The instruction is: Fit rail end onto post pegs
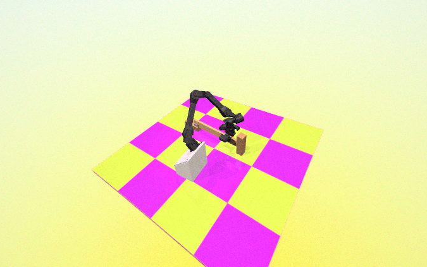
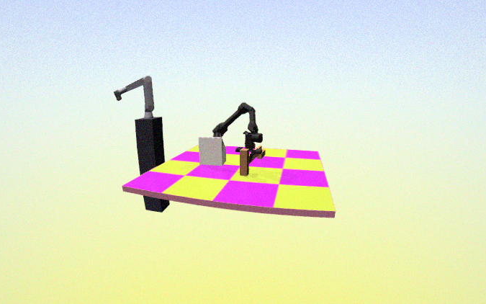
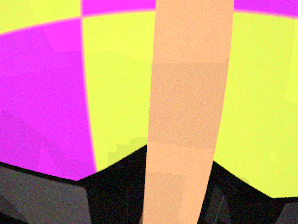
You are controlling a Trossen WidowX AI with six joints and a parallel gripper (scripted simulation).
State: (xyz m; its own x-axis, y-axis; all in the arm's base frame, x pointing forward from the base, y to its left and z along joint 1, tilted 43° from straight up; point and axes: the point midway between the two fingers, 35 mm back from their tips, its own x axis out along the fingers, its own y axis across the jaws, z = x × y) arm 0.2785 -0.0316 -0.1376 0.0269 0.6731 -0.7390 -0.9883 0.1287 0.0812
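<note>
The long wooden rail runs above the table from the low footboard block to the short wooden post. It looks about level. Its far end appears to be at the bracket, but this is small and partly behind the arm. Its near end appears to be at the post, with no visible gap in the top view; contact is too small to confirm. Pegs and holes are hidden. My gripper points down and is shut on the rail near the post, one finger on each side.
The arm's pale base block stands on the checkered table, to the side of the rail. A second grey arm on a dark pillar stands beyond the table's edge.
</note>
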